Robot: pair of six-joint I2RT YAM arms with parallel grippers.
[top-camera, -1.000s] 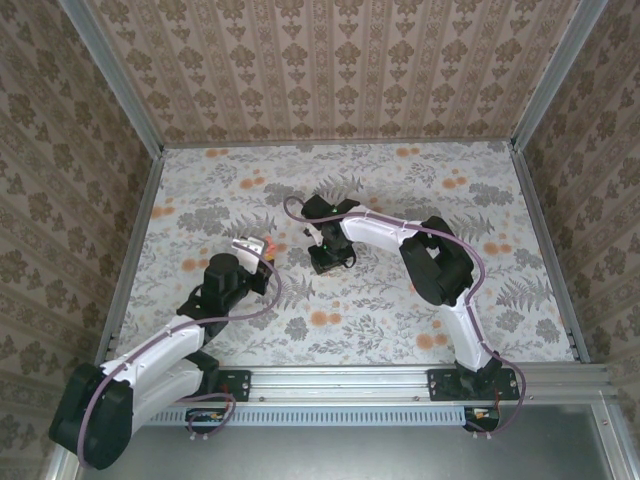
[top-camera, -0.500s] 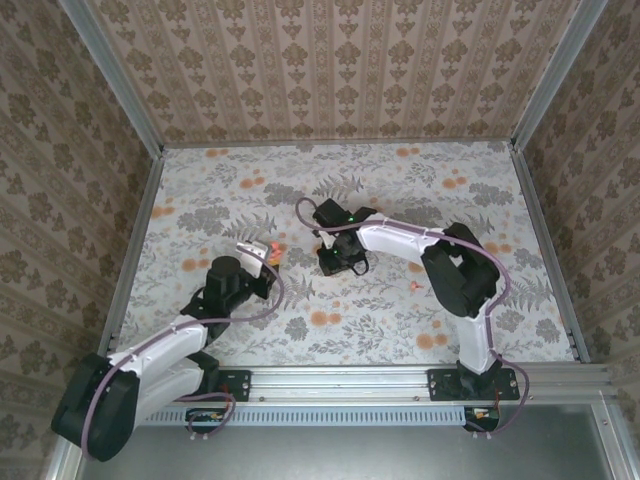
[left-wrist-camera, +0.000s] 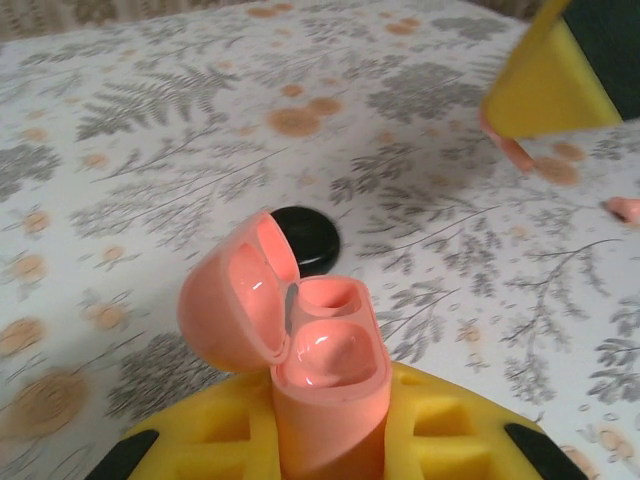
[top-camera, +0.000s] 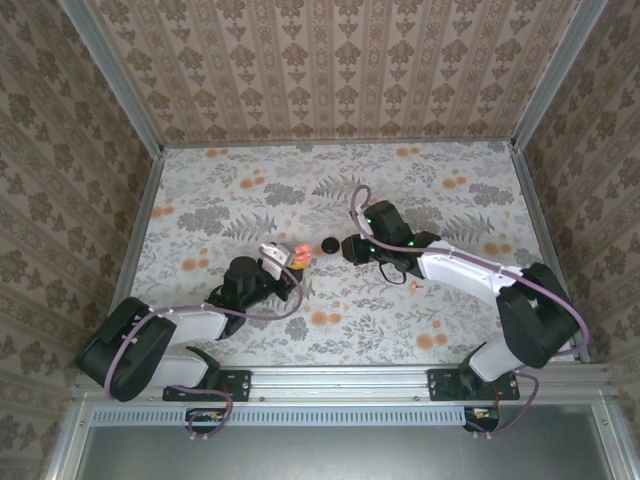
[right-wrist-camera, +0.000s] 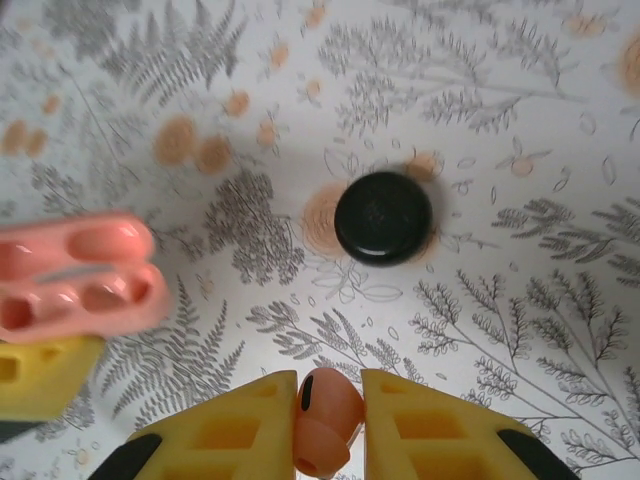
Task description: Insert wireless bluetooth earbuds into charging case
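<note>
The salmon-pink charging case (left-wrist-camera: 330, 345) stands upright with its lid (left-wrist-camera: 232, 308) swung open, and my left gripper (left-wrist-camera: 330, 415) is shut on its body. From above, the case (top-camera: 298, 252) is just left of centre. My right gripper (right-wrist-camera: 330, 392) is shut on one small coral earbud (right-wrist-camera: 325, 425) with a dark slit. It hovers right of the case (right-wrist-camera: 78, 275), and in the top view this gripper (top-camera: 352, 248) is a short gap from it. A second earbud (top-camera: 412, 283) lies on the table, also visible in the left wrist view (left-wrist-camera: 625, 208).
A flat black round disc (top-camera: 327, 243) lies on the floral tabletop between the two grippers, close behind the case (left-wrist-camera: 305, 238) and ahead of the right fingers (right-wrist-camera: 384, 217). Patterned walls and metal rails (top-camera: 140, 250) enclose the table.
The left gripper carried the open case right toward the centre. The right gripper shifted right off the black disc, which now shows, and closed a little on the earbud.
</note>
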